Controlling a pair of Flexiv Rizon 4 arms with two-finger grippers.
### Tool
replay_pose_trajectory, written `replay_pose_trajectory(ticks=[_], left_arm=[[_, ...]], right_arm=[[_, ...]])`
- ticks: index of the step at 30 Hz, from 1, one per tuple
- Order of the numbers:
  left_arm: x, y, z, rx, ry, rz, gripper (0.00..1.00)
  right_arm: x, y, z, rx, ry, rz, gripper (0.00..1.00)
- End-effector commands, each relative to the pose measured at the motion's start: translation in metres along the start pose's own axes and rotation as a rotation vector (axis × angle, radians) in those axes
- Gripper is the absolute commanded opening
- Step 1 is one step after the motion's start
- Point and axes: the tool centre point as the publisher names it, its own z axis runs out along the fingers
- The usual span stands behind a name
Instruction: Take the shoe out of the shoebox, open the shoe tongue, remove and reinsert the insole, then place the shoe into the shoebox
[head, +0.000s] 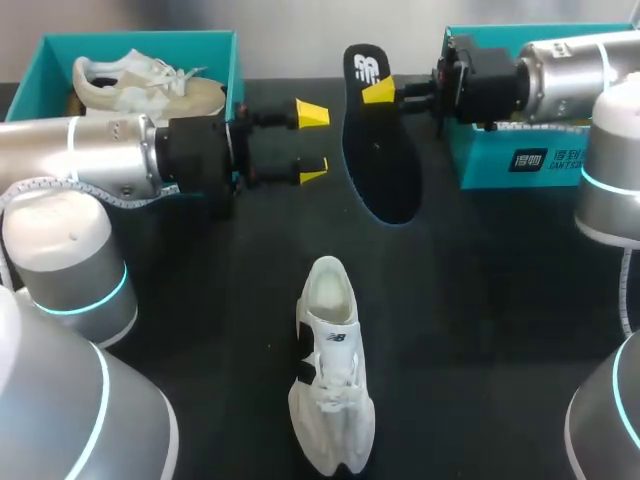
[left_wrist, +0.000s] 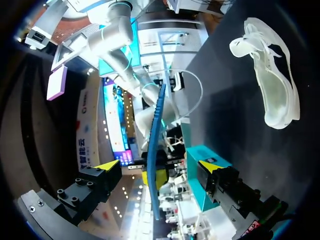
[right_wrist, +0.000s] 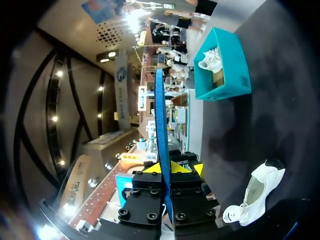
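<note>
Our right hand (head: 377, 93) comes in from the upper right of the head frame and is pinched on the black insole (head: 384, 160). It grips the insole near its upper end, so the insole hangs in the air above the table (head: 480, 300), top middle of the frame, with its broad face turned to the camera. In the right wrist view the same hand (right_wrist: 163, 169) has both yellow tips pressed against the insole (right_wrist: 159, 120) from either side, and the insole stands out edge-on ahead of the fingers as a thin blue line. Our left hand (head: 312, 142) reaches in from the left of the head frame with its fingers spread wide. Its tips sit just beside the insole's left edge without touching it. In the left wrist view that hand (left_wrist: 157, 165) is open around nothing, and the insole (left_wrist: 156, 125) shows edge-on ahead of it, in line with the gap. The white shoe (head: 330, 370) sits on the table in the lower middle of the head frame, apart from both hands, its heel opening toward the insole and its toe toward the lower edge. It also shows in the left wrist view (left_wrist: 272, 85) and the right wrist view (right_wrist: 257, 192). The teal shoebox (head: 225, 45) sits in the upper left with a second shoe (head: 140, 85) inside. Another teal box (head: 500, 165) lies in the upper right, under our right arm.
</note>
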Motion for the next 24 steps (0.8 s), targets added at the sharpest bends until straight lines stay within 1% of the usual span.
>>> replay_pose_trajectory(ticks=[1,5,10,13,16,23,24], left_arm=[[0.003,0.005,0.006,0.014,0.002,-0.002,1.0],[0.007,0.003,0.01,0.012,-0.011,-0.002,1.0],[0.011,0.0,0.019,0.002,-0.028,0.008,1.0],[0.012,0.003,0.025,0.001,-0.026,0.018,1.0],[0.013,0.005,0.033,-0.002,0.001,0.039,1.0],[0.007,0.012,0.044,-0.01,-0.025,0.031,1.0],[0.005,0.012,0.045,-0.01,-0.03,0.029,0.96]], right_arm=[[-0.007,0.005,0.009,-0.005,0.001,0.017,0.0],[-0.014,0.007,0.011,-0.022,-0.016,0.049,0.0],[-0.014,0.007,0.011,-0.022,-0.016,0.049,0.0],[-0.014,0.007,0.011,-0.022,-0.016,0.049,0.0],[-0.014,0.007,0.011,-0.022,-0.016,0.049,0.0],[-0.014,0.007,0.011,-0.022,-0.016,0.049,0.0],[-0.014,0.007,0.011,-0.022,-0.016,0.049,0.0]])
